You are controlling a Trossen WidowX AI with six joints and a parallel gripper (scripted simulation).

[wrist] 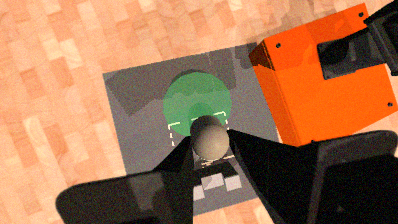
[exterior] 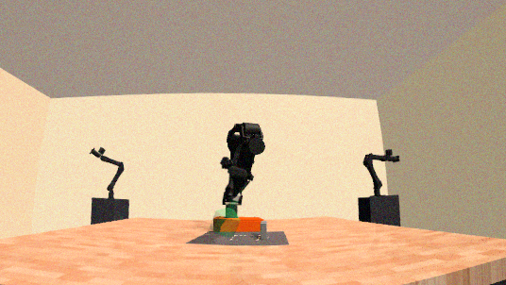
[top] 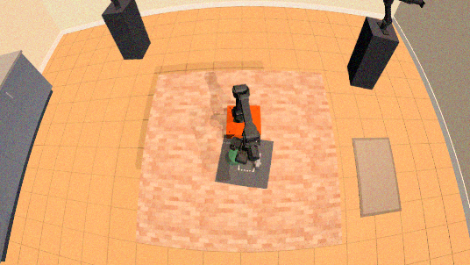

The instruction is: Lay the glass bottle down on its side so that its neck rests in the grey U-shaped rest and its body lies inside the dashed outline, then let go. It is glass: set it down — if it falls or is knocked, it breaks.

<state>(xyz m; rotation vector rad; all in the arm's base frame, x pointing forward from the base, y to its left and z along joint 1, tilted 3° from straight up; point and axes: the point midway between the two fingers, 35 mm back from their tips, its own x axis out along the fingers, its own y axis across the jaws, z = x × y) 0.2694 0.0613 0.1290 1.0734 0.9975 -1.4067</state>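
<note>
The gripper [top: 251, 153] [exterior: 232, 202] [wrist: 209, 137] pinches the green glass bottle [top: 233, 156] [exterior: 231, 210] [wrist: 196, 100] by its neck — seemingly upright — over the grey mat [top: 250, 181] [exterior: 278, 239] [wrist: 142, 100], which lies on wood-patterned planking beneath cream walls.

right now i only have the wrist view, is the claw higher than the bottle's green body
observer: yes, in the exterior view the claw is above the green body of the glass bottle

operator: does the grey rest stick up off the mat

observer: it does, the exterior view shows the grey rest standing up from the dark mat, right of the bottle in the picture

operator: any other arms around

observer: two, by the exterior view: a left-hand arm and a right-hand arm, each on a dark pedestal
</note>
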